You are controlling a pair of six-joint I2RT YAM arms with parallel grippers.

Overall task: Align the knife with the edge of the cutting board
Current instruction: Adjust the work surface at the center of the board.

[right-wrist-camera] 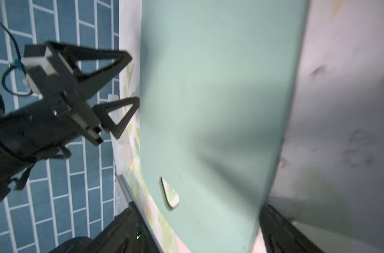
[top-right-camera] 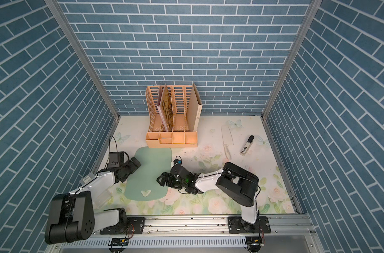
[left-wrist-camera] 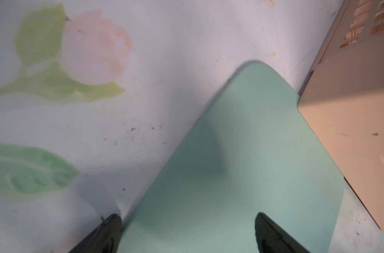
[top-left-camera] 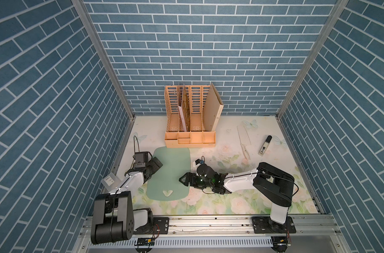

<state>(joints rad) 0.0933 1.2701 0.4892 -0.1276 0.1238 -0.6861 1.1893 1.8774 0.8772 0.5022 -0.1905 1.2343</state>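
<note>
The pale-green cutting board point(top-left-camera: 169, 168) lies flat at the table's left middle, its small hole point(top-left-camera: 167, 193) near the front short edge. Far off at the back right rests the knife point(top-left-camera: 243, 138), off-white blade toward the back wall and slim handle toward the front, with nothing touching it. My left gripper point(top-left-camera: 157, 163) hangs open over the board's left long edge; in its wrist view the fingers point(left-wrist-camera: 112, 232) straddle that edge. Low over the board's right long edge, my right gripper point(top-left-camera: 183, 178) is open, and the board point(right-wrist-camera: 219, 109) runs between its fingers point(right-wrist-camera: 280, 232).
A peach file organizer point(top-left-camera: 190, 122) stands at the back, touching the board's far edge. A white tube with a black cap point(top-left-camera: 265, 145) lies right of the knife. A frosted sheet with a barcode label point(top-left-camera: 109, 181) sits under the left arm. Blue brick walls enclose three sides.
</note>
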